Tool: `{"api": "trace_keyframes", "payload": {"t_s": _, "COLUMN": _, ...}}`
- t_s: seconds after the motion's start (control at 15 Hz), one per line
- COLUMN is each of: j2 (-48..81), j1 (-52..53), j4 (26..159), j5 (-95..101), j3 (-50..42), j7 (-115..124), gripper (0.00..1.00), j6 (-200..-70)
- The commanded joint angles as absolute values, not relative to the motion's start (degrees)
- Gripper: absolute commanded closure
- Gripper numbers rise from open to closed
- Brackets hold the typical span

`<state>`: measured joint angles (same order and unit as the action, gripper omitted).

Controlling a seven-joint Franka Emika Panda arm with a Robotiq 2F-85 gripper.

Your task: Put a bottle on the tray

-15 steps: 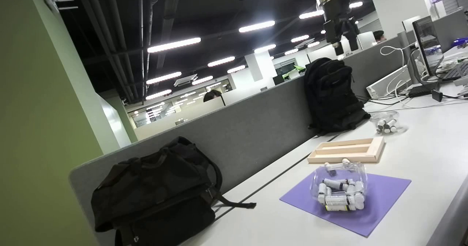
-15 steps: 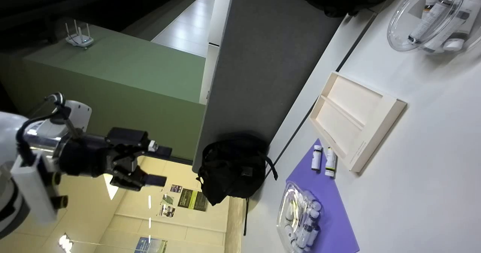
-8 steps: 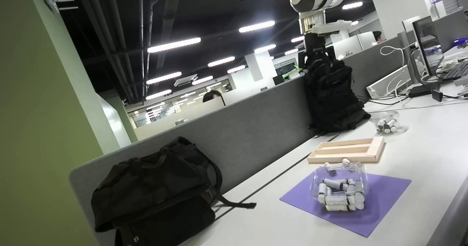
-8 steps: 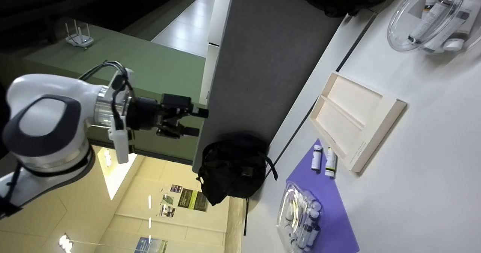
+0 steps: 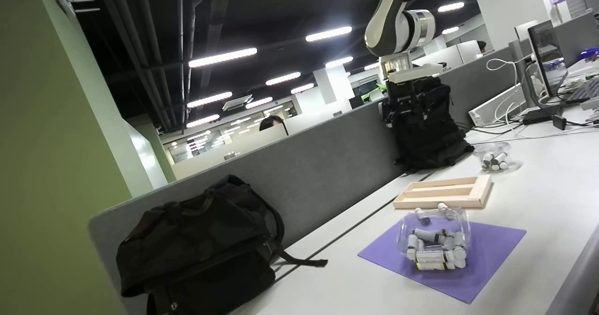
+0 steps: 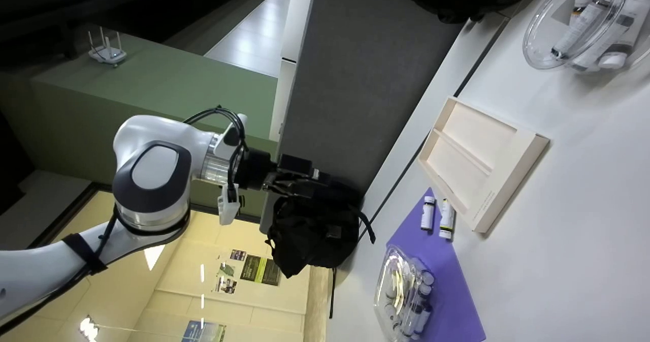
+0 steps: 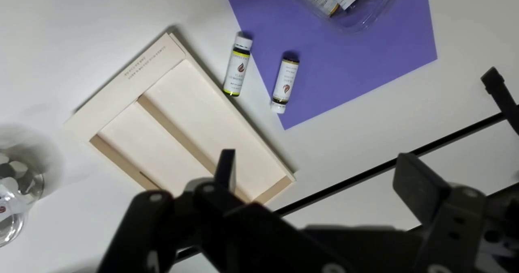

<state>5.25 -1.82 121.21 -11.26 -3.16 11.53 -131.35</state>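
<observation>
The pale wooden tray [image 7: 125,88] lies on the white table with nothing in its two compartments; it also shows in both exterior views [image 5: 481,191] [image 6: 510,182]. Two small white-labelled bottles lie beside it: one with a yellow band [image 7: 237,68] [image 6: 447,217] half off the mat's edge, and a plain one [image 7: 285,82] [image 6: 427,215] near the mat's corner. My gripper [image 7: 318,163] is open and empty, high above the table near the tray's far end. In the exterior views its fingers are hard to make out against the black backpacks.
A clear container of bottles [image 5: 433,242] [image 6: 398,293] sits on the purple mat [image 5: 496,240] [image 7: 365,62]. A round clear tub of bottles [image 5: 494,158] [image 6: 538,27] stands past the tray. Black backpacks [image 5: 201,245] [image 5: 426,137] lean against the grey partition [image 5: 327,165].
The arm has swung across and down toward the table, its gripper passing in front of the backpacks. The bottles, tray and containers have not moved.
</observation>
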Motion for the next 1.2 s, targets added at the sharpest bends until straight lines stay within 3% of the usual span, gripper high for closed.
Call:
{"api": "trace_keyframes", "payload": {"t_s": 0.0, "j2": 5.11, "j1": -2.08, "j4": 121.09, "j5": -11.23, "j3": -2.97, "j7": 11.58, "gripper": 0.0, "j6": -131.24}}
{"api": "trace_keyframes", "payload": {"t_s": 1.13, "j2": 32.78, "j1": -1.89, "j4": 118.31, "j5": -25.38, "j3": 2.07, "j7": 14.91, "gripper": 0.0, "j6": -153.61}}
